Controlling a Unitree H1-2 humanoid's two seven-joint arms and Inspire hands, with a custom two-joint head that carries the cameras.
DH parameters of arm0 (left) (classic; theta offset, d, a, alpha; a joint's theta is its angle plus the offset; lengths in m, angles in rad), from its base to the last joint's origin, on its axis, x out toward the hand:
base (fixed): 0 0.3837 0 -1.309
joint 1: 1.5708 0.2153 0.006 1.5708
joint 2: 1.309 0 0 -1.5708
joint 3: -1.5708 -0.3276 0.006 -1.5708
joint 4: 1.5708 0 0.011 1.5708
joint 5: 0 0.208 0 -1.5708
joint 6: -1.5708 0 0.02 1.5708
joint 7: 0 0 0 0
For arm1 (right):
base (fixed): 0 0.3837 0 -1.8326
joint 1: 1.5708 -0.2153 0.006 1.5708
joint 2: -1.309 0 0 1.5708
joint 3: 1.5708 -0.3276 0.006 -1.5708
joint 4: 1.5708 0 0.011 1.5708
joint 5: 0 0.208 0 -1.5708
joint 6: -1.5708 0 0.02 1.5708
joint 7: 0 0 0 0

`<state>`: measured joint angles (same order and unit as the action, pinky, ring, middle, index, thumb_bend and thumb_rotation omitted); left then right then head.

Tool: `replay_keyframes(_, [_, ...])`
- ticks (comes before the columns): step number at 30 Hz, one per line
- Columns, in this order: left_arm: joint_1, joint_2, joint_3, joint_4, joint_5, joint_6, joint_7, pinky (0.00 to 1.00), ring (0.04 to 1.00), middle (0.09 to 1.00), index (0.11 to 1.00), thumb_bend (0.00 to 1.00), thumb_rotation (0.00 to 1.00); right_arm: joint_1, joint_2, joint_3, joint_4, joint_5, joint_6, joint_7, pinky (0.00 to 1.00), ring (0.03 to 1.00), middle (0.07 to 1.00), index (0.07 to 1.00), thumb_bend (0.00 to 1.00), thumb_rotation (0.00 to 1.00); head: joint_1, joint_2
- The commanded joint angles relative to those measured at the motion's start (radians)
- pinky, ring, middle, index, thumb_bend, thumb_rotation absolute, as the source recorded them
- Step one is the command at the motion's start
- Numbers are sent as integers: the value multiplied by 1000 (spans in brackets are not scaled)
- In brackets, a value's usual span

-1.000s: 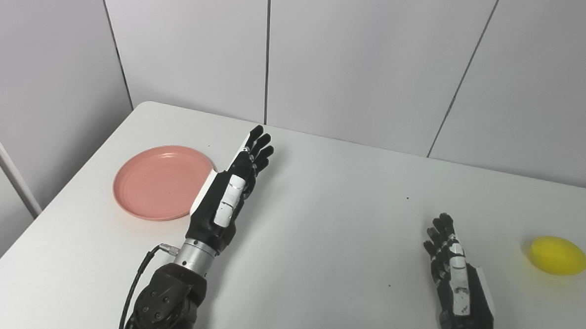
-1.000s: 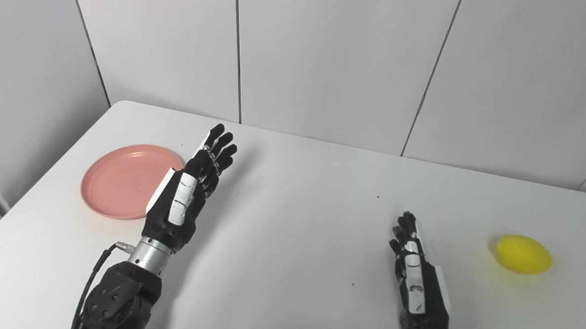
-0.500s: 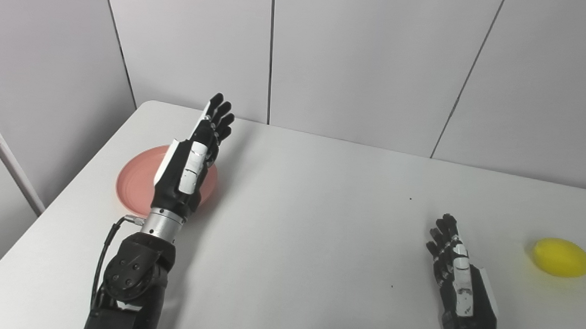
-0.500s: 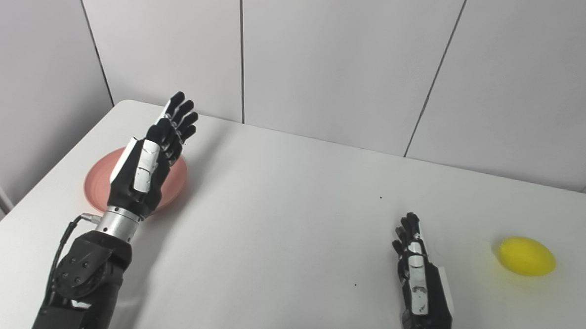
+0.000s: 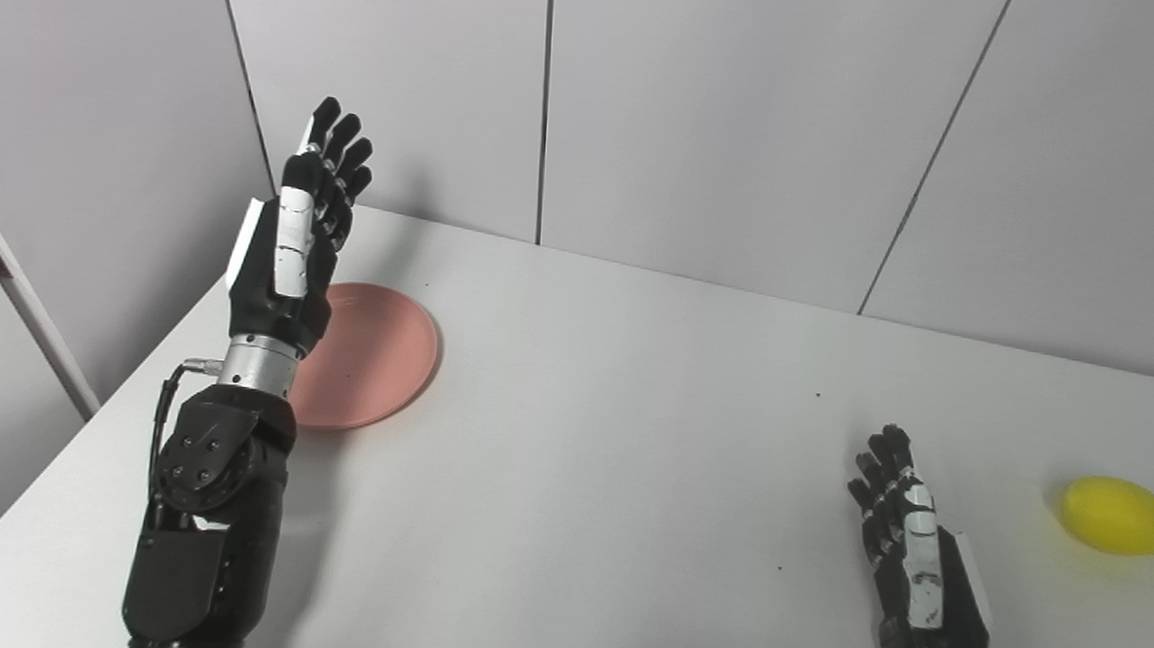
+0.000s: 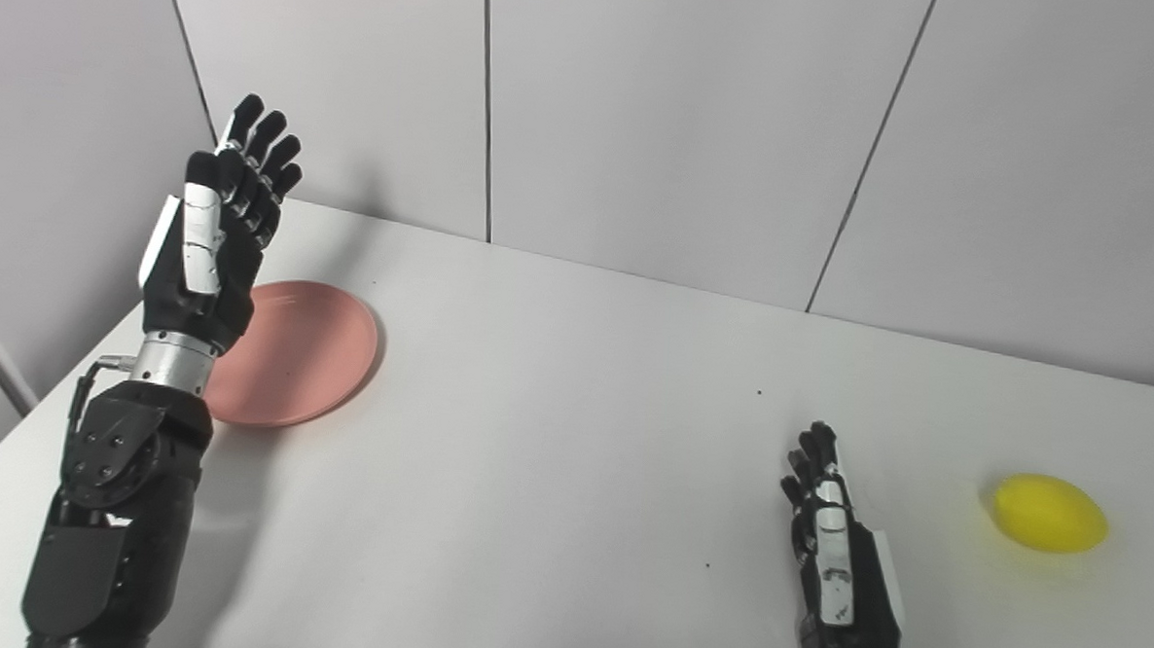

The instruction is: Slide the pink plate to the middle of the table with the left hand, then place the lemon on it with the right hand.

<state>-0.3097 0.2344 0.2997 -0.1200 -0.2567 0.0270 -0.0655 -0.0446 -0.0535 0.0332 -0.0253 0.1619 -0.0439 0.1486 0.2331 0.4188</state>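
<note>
Left hand (image 5: 293,243) raised (open), pink plate (image 5: 381,354) seemingly below

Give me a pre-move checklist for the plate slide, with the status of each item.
1. Left robot hand empty, fingers apart: ok.
2. Left robot hand in contact with the plate: not ok; it is raised above the plate's left side.
3. Plate flat on the table, nothing on it: ok.
4. Path from plate to table middle free of objects: ok.
5. Right robot hand low at the near edge, off the slide path: ok.
6. Lemon far right, untouched: ok.
</note>
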Motion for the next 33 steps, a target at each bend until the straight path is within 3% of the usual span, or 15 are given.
replay_keyframes(1, [-50,28,11,-5,-8,-10,12,985,980,989,984,699,1000,11,-9,-6,29,2,-41,15,1000,1000,1000,1000,691,1000,0,1])
replay_keyframes(15, [-79,153,87,139,-101,-42,-20,995,989,990,990,735,983,15,-11,-5,18,6,-36,13,1000,1000,1000,1000,669,1000,12,2])
replay_keyframes(33, [-82,230,149,275,-169,-45,-59,992,954,951,939,776,916,18,-12,-5,2,8,-14,8,1000,1000,1000,1000,664,1000,21,4])
